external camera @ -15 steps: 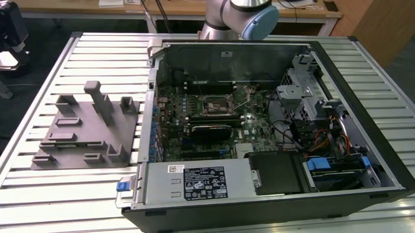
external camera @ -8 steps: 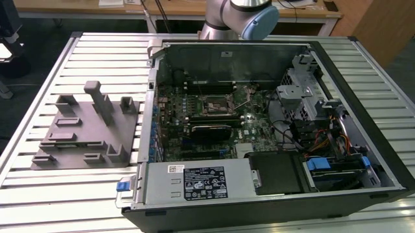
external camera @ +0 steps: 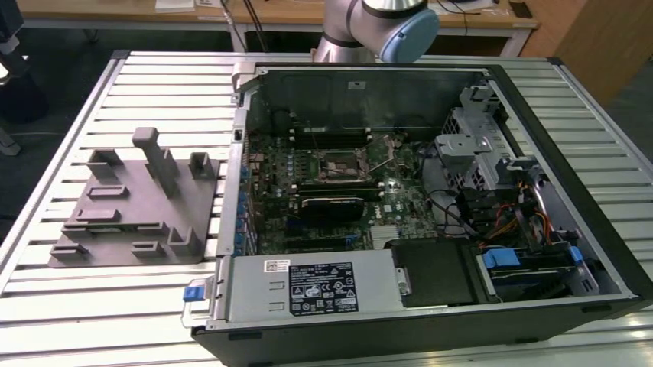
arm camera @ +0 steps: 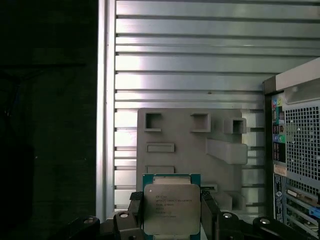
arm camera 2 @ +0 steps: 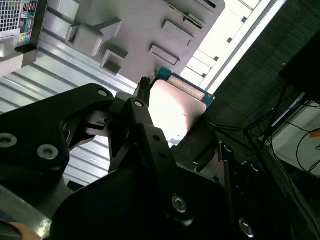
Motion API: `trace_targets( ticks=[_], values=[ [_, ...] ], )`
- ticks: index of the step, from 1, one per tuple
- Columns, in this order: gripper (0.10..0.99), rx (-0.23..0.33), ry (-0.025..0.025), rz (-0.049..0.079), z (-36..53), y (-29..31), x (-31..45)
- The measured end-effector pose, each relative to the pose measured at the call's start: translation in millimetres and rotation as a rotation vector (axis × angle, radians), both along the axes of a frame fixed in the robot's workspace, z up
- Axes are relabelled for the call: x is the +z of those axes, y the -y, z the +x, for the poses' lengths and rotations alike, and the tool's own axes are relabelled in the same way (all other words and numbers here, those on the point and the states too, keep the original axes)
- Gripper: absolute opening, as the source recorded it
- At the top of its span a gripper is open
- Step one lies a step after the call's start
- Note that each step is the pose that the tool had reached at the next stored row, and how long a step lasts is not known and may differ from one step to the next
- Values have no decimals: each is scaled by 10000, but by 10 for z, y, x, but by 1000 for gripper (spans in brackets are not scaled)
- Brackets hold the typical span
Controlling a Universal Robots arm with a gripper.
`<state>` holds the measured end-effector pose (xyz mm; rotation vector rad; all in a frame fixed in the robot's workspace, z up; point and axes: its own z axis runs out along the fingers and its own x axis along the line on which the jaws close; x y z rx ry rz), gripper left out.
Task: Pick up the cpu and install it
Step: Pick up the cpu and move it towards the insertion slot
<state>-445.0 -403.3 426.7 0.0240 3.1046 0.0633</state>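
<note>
The end effector (arm camera: 171, 220) is clamped on the cpu (arm camera: 171, 209). In the first wrist view a black finger (arm camera: 134, 212) presses each of two opposite edges, w/ the chip's silver lid facing the cam and a green rim peeking round it. The second wrist view has the grip from the side: cpu (arm camera 2: 176, 106) tilted, lid bright w/ glare. The cpu is held in the air, well apart from the grey fixture block (arm camera: 195, 145), which lies flat on the slatted metal worktop (arm camera: 190, 50) behind it in both wrist views. A corner of the PC case (arm camera: 295, 150) stands just beside the block.

Exterior view: the open PC case (external camera: 408, 336) lies on its side on the worktop (external camera: 153, 76), w/ the grey fixture block (external camera: 133, 206) at 9 o'clock from it, near the case wall. Inside is the motherboard (external camera: 398, 202). Its black-framed CPU socket (external camera: 342, 164) sits mid-board, approx 12 o'clock from the PSU (external camera: 255, 287). The arm's joint (external camera: 393, 30), blue-capped, is at 12 o'clock, beyond the case's far wall.
</note>
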Motion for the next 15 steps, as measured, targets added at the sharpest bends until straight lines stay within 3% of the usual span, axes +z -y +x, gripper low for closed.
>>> trace_targets(
  ticks=[7,15],
  values=[
    [541,0,28,-1,0,-1,129],
    [541,0,31,0,26,-1,140]
  ],
)
